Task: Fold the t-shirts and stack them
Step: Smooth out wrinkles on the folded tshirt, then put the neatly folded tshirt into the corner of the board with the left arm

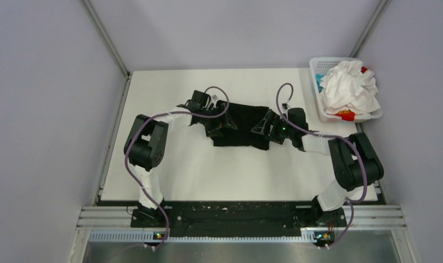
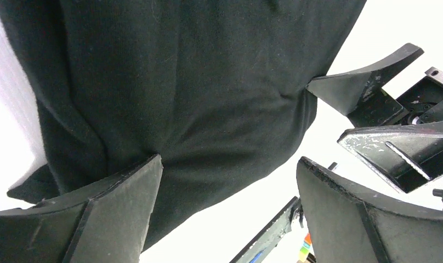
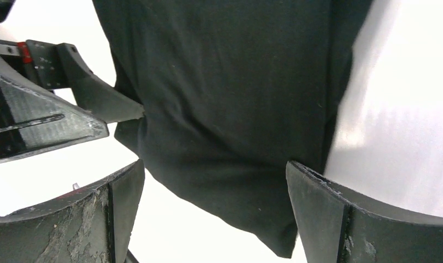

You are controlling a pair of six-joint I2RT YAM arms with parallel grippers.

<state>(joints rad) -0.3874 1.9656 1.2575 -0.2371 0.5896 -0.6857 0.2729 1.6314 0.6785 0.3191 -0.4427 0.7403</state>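
Note:
A black t-shirt (image 1: 242,125) lies partly folded in the middle of the white table (image 1: 208,175). My left gripper (image 1: 218,127) is low over its left edge, and the right gripper (image 1: 262,128) is low over its right edge; they face each other. In the left wrist view the left gripper (image 2: 228,161) stands open over the black t-shirt (image 2: 197,82), holding nothing. The right wrist view shows the right gripper (image 3: 215,164) open above a hem corner of the black t-shirt (image 3: 236,82). More white t-shirts (image 1: 348,86) sit bunched in the basket.
A white lattice basket (image 1: 362,118) stands at the table's back right corner, with bits of red cloth (image 1: 346,115) and blue cloth (image 1: 319,82) under the white pile. Grey walls close in on the left, back and right.

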